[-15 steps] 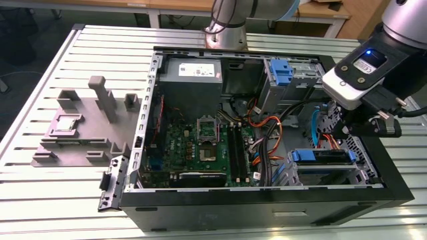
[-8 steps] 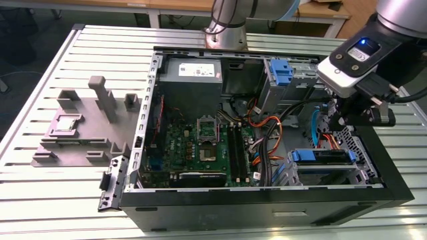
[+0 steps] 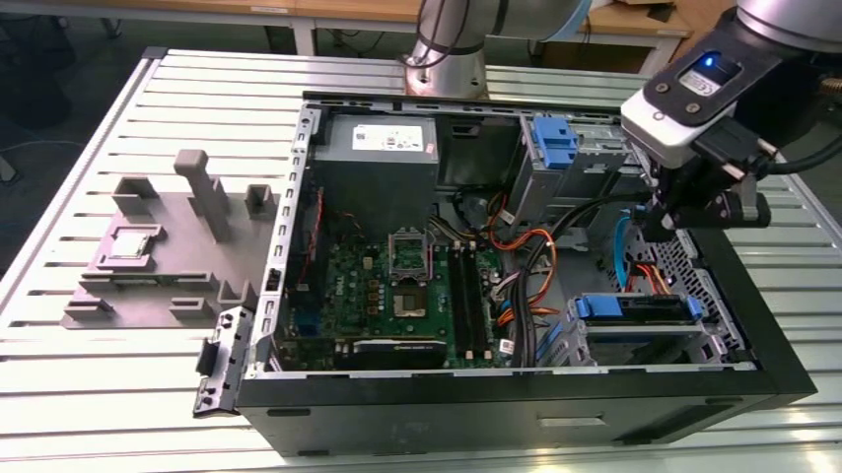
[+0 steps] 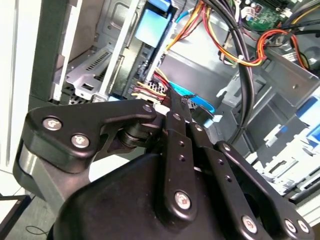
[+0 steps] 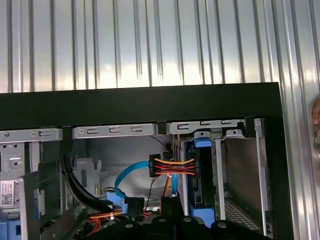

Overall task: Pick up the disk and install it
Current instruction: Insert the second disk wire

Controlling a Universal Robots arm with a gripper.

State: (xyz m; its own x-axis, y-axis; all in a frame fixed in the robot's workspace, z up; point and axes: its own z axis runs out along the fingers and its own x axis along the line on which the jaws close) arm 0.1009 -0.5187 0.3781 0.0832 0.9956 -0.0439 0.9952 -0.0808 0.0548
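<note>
The jaws [image 4: 172, 100] are drawn close together with nothing visible between them, hanging inside the open computer case [image 3: 526, 414] near its wall on the exterior view's right. Just beside them runs a red, yellow and orange cable bundle [image 5: 172, 166], and a blue data cable [image 5: 125, 180] loops nearby. The disk [image 3: 632, 307] sits in the drive cage [image 3: 645, 345] in the case's corner, near the jaws but apart from them. Further in are the motherboard [image 3: 394, 286], a grey power supply [image 3: 379, 158] and a tall blue latch piece [image 3: 555, 146]. Outside the case, a grey fixture [image 3: 158, 246] rests on the slatted tabletop [image 3: 105, 394].
</note>
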